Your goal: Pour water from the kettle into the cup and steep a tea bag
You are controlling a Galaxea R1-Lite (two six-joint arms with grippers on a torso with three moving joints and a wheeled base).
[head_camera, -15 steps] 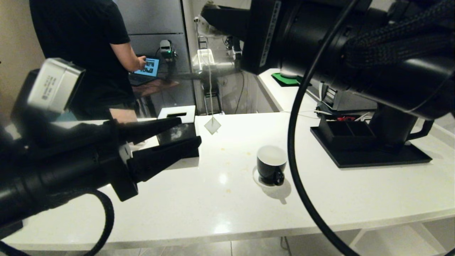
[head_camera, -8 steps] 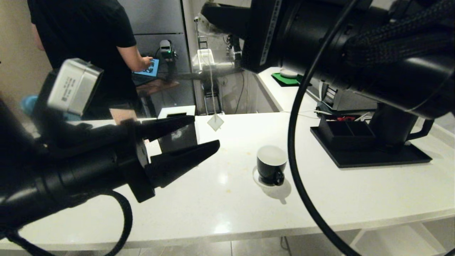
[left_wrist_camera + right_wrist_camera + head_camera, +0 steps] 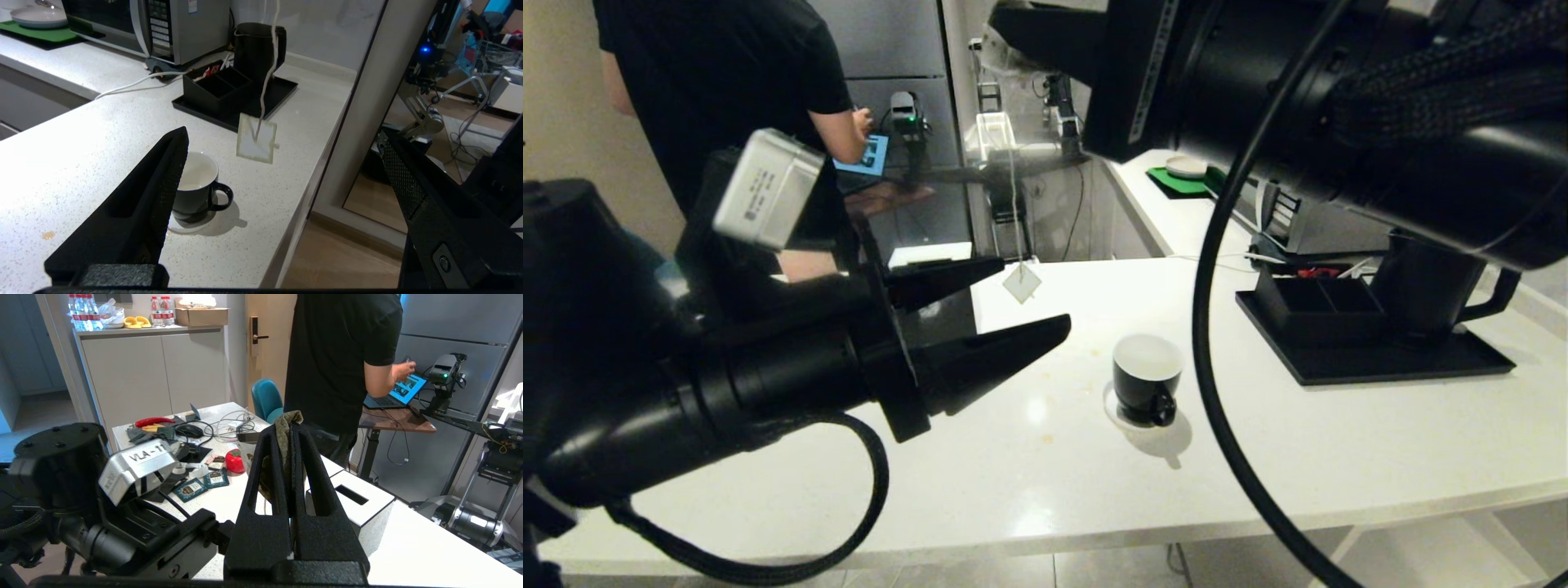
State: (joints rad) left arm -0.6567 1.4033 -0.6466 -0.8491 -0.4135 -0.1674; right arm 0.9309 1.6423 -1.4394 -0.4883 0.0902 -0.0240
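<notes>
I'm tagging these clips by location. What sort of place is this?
Likely a kitchen corner in an office or lab: a white counter, a microwave, a kettle, plus a laptop on a desk.

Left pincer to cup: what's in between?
Head view: only bare counter between left pincer and cup; the paper tag hangs higher, near the fingertips.

White speckled counter [image 3: 1339, 457], grey wall panels [image 3: 882, 49], pale cabinet [image 3: 155, 371], wooden door [image 3: 265, 339], teal chair [image 3: 265, 398]
</notes>
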